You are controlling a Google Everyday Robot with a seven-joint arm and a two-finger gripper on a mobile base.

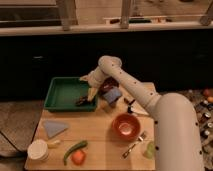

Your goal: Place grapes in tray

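Observation:
The green tray point(62, 92) sits at the back left of the wooden table. The grapes point(81, 101), a small dark lumpy bunch, lie inside the tray near its front right corner. My gripper point(92, 93) reaches in from the right and hangs just above and to the right of the grapes, over the tray's right rim. I cannot tell whether it touches the grapes.
A blue object point(113, 94) lies right of the tray under my arm. An orange-red bowl point(125, 126) and a fork point(134, 145) are front right. A grey-blue cloth point(54, 128), a white lid point(37, 149) and a long green vegetable point(75, 150) are front left.

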